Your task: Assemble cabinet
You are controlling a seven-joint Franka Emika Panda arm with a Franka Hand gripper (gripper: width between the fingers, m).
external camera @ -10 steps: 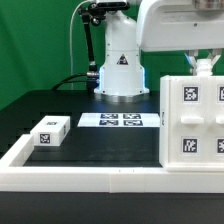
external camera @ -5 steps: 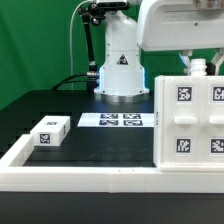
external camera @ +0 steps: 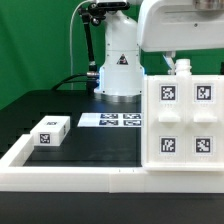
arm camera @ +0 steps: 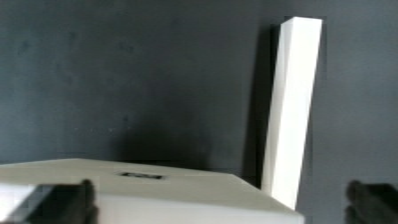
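The cabinet (external camera: 183, 120) is a white box-shaped body with several square marker tags on its front. It stands on the black table at the exterior view's right, behind the front border rail. My gripper (external camera: 183, 67) is right at its top edge. In the wrist view the gripper (arm camera: 217, 203) has its jaws wide apart. One dark finger (arm camera: 61, 204) overlaps the cabinet's white top (arm camera: 143, 195); the other finger (arm camera: 375, 200) stands clear of it. A low white border rail lies beside the cabinet.
A small white block (external camera: 49, 131) with a tag lies at the exterior view's left. The marker board (external camera: 121, 120) lies flat before the robot base (external camera: 120, 70). A low white border frame (external camera: 70, 176) edges the table's front and left.
The cabinet has slid toward the exterior view's left. All its front tags now show. The small block has not moved.
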